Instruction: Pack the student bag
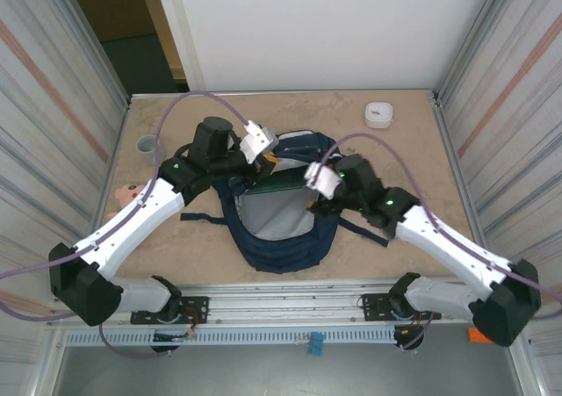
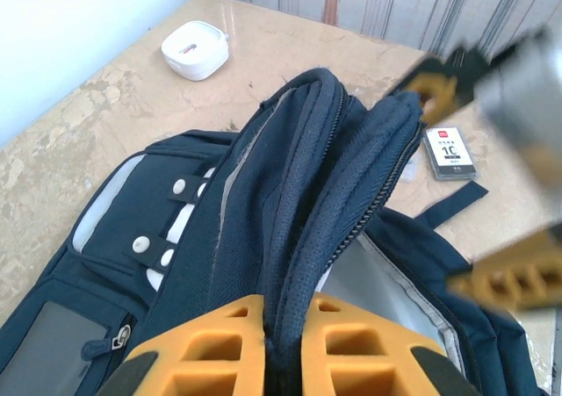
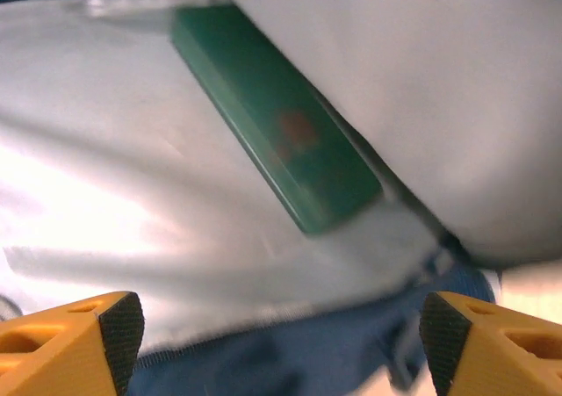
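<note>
While the left tool (image 2: 283, 330) is clamped on the raised zip edge of the student bag (image 1: 281, 247), holding its mouth up, the right tool (image 3: 281, 326) hangs over the pale lining with its fingers wide apart and nothing between them. The bag lies in the middle of the table (image 1: 413, 150), between the two arms, its main pocket gaping. A long, narrow green box (image 3: 281, 133) lies inside against the lining, so at least one thing looks packed. Outside are a white round case (image 1: 378, 114) at the far right, a grey cup (image 1: 145, 147) at the far left and a small dark packet (image 2: 448, 153) near the bag; whether all belong inside I cannot tell. With the zip not yet closed, I judge the task partway through.
</note>
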